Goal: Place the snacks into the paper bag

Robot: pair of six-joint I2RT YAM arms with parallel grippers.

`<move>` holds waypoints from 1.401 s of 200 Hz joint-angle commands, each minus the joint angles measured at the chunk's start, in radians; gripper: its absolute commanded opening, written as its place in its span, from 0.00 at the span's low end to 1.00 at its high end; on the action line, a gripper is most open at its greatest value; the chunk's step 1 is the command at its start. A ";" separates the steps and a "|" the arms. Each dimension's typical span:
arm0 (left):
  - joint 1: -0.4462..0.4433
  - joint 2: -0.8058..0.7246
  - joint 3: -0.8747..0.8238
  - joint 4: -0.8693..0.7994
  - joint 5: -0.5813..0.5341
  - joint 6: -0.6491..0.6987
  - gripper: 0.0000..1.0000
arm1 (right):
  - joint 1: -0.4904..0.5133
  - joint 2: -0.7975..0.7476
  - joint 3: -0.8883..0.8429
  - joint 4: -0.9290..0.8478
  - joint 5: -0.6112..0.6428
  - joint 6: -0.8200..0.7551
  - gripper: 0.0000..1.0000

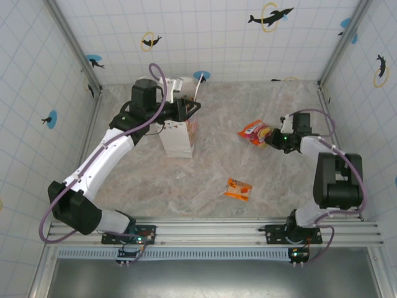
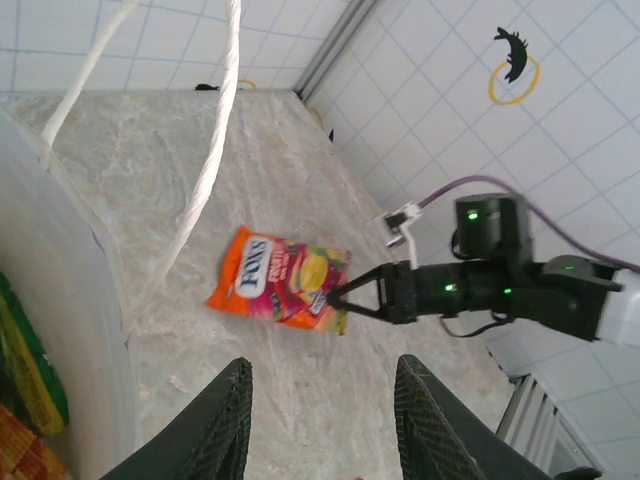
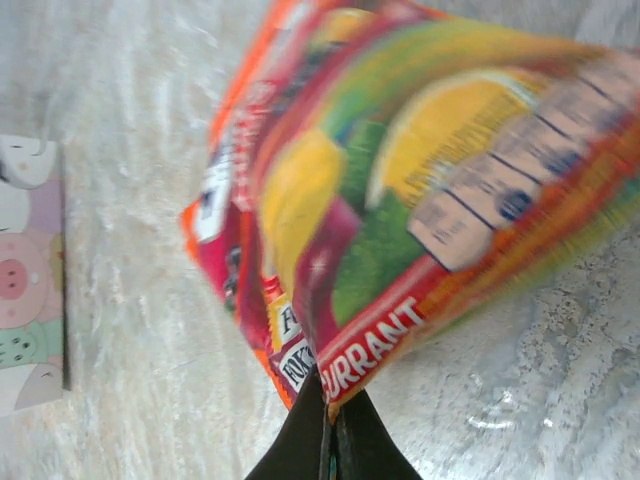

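Right jaws tight on packet (image 2: 280, 278) edge

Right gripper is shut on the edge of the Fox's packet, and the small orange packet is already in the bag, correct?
No: the top view shows the small orange packet lying on the table, outside the paper bag. The right gripper is shut on the Fox's packet edge.

Right pincer (image 1: 271, 139) on red-yellow packet (image 1: 254, 132), right of paper bag (image 1: 177, 141).
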 commanded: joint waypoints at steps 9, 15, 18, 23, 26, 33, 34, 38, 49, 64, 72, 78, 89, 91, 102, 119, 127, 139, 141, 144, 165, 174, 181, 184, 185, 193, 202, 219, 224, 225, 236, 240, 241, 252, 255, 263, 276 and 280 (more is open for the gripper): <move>-0.007 -0.005 0.043 -0.054 0.032 0.099 0.41 | 0.044 -0.155 0.038 -0.117 0.085 -0.180 0.00; -0.012 -0.009 0.045 -0.054 0.044 0.102 0.42 | 0.051 -0.180 0.046 -0.136 0.089 -0.208 0.00; -0.014 -0.011 0.046 -0.054 0.049 0.129 0.42 | 0.054 -0.191 0.050 -0.144 0.089 -0.220 0.00; -0.020 -0.015 0.043 -0.054 0.053 0.148 0.42 | 0.058 -0.211 0.057 -0.156 0.090 -0.233 0.00; -0.024 -0.018 0.042 -0.056 0.053 0.162 0.43 | 0.061 -0.220 0.062 -0.161 0.090 -0.238 0.00; -0.033 -0.027 0.037 -0.055 0.049 0.191 0.44 | 0.062 -0.246 0.073 -0.175 0.086 -0.240 0.00; -0.036 -0.029 0.035 -0.056 0.048 0.197 0.44 | 0.063 -0.248 0.075 -0.177 0.084 -0.239 0.00; -0.042 -0.036 0.031 -0.056 0.043 0.218 0.44 | 0.062 -0.260 0.083 -0.183 0.075 -0.235 0.00; -0.068 -0.058 0.011 -0.055 0.013 0.291 0.44 | 0.062 -0.287 0.107 -0.201 0.040 -0.208 0.00; -0.113 -0.096 -0.030 -0.042 -0.052 0.406 0.45 | 0.062 -0.305 0.149 -0.237 -0.012 -0.142 0.00; -0.140 -0.115 -0.055 -0.030 -0.093 0.474 0.45 | 0.062 -0.307 0.176 -0.262 -0.043 -0.095 0.00; -0.160 -0.128 -0.075 -0.019 -0.131 0.518 0.45 | 0.063 -0.310 0.193 -0.276 -0.069 -0.058 0.00; -0.197 -0.145 -0.109 0.004 -0.190 0.593 0.47 | 0.073 -0.319 0.212 -0.293 -0.118 -0.003 0.00; -0.205 -0.148 -0.114 0.008 -0.201 0.605 0.47 | 0.076 -0.321 0.215 -0.296 -0.126 0.007 0.00; -0.251 -0.155 -0.136 0.022 -0.251 0.675 0.48 | 0.098 -0.335 0.230 -0.310 -0.151 0.048 0.00; -0.320 -0.153 -0.164 0.041 -0.317 0.768 0.51 | 0.141 -0.358 0.254 -0.335 -0.159 0.102 0.00; -0.349 -0.151 -0.188 0.069 -0.350 0.795 0.53 | 0.165 -0.365 0.263 -0.348 -0.163 0.127 0.00; -0.376 -0.144 -0.216 0.106 -0.375 0.828 0.55 | 0.204 -0.376 0.272 -0.366 -0.164 0.163 0.00; -0.379 -0.143 -0.220 0.112 -0.377 0.832 0.55 | 0.210 -0.377 0.273 -0.368 -0.164 0.168 0.00; -0.385 -0.140 -0.227 0.121 -0.379 0.838 0.56 | 0.219 -0.380 0.274 -0.373 -0.165 0.178 0.00; -0.405 -0.116 -0.263 0.175 -0.378 0.869 0.59 | 0.276 -0.405 0.273 -0.386 -0.170 0.242 0.00; -0.405 -0.104 -0.273 0.185 -0.372 0.880 0.59 | 0.296 -0.416 0.269 -0.390 -0.171 0.264 0.00; -0.406 -0.091 -0.274 0.187 -0.373 0.890 0.59 | 0.309 -0.424 0.266 -0.395 -0.174 0.277 0.00; -0.406 -0.086 -0.273 0.187 -0.372 0.892 0.59 | 0.314 -0.427 0.267 -0.397 -0.176 0.282 0.00; -0.406 -0.084 -0.273 0.187 -0.373 0.893 0.59 | 0.317 -0.428 0.266 -0.397 -0.177 0.284 0.00; -0.407 -0.069 -0.272 0.187 -0.371 0.903 0.59 | 0.330 -0.439 0.261 -0.397 -0.182 0.300 0.00; -0.408 -0.052 -0.269 0.179 -0.359 0.920 0.59 | 0.344 -0.449 0.254 -0.387 -0.189 0.320 0.00; -0.413 -0.024 -0.266 0.160 -0.338 0.948 0.60 | 0.356 -0.467 0.239 -0.355 -0.215 0.361 0.00; -0.415 -0.019 -0.264 0.155 -0.329 0.957 0.61 | 0.358 -0.472 0.236 -0.347 -0.223 0.371 0.00; -0.415 -0.019 -0.264 0.154 -0.327 0.958 0.61 | 0.358 -0.473 0.235 -0.346 -0.224 0.373 0.00; -0.416 -0.014 -0.269 0.154 -0.321 0.969 0.62 | 0.362 -0.478 0.235 -0.343 -0.236 0.383 0.00; -0.416 -0.013 -0.271 0.156 -0.320 0.974 0.62 | 0.363 -0.480 0.236 -0.342 -0.240 0.385 0.00; -0.416 -0.013 -0.272 0.157 -0.320 0.974 0.62 | 0.364 -0.480 0.236 -0.343 -0.240 0.385 0.00; -0.416 -0.011 -0.275 0.163 -0.320 0.985 0.62 | 0.369 -0.482 0.238 -0.353 -0.244 0.387 0.00; -0.416 -0.010 -0.276 0.166 -0.323 0.986 0.62 | 0.370 -0.483 0.239 -0.354 -0.246 0.387 0.00; -0.416 -0.006 -0.277 0.175 -0.330 0.989 0.62 | 0.374 -0.486 0.238 -0.355 -0.251 0.389 0.00; -0.416 0.000 -0.276 0.187 -0.336 0.992 0.62 | 0.379 -0.490 0.236 -0.354 -0.256 0.394 0.00; -0.416 0.003 -0.276 0.191 -0.338 0.993 0.61 | 0.380 -0.490 0.235 -0.353 -0.258 0.395 0.00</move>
